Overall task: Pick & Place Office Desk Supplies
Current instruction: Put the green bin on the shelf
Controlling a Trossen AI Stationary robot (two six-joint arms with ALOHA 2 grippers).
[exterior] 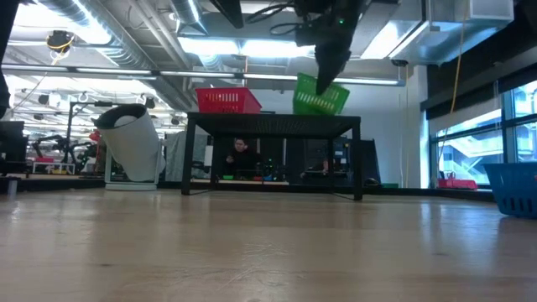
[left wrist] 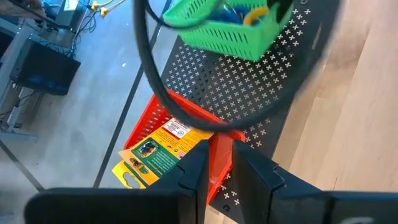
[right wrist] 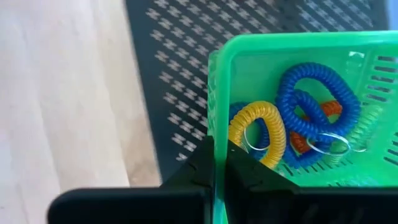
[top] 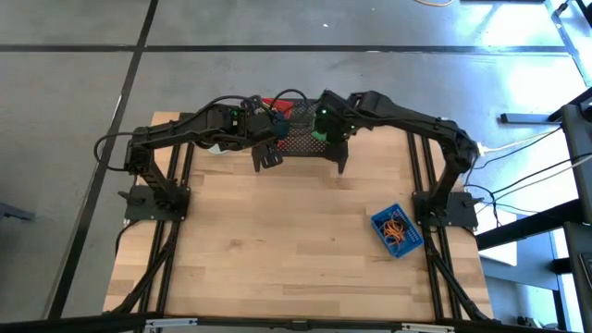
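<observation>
Right gripper [right wrist: 219, 163] is pinching the green bin [right wrist: 298, 106] wall, tilting it above the black shelf [left wrist: 249, 99], upper centre in the high view; coiled loops [right wrist: 311, 112] lying inside. Left gripper [left wrist: 219, 171] is hovering above the red bin [left wrist: 180, 121], yellow packets [left wrist: 155, 152] within.
</observation>
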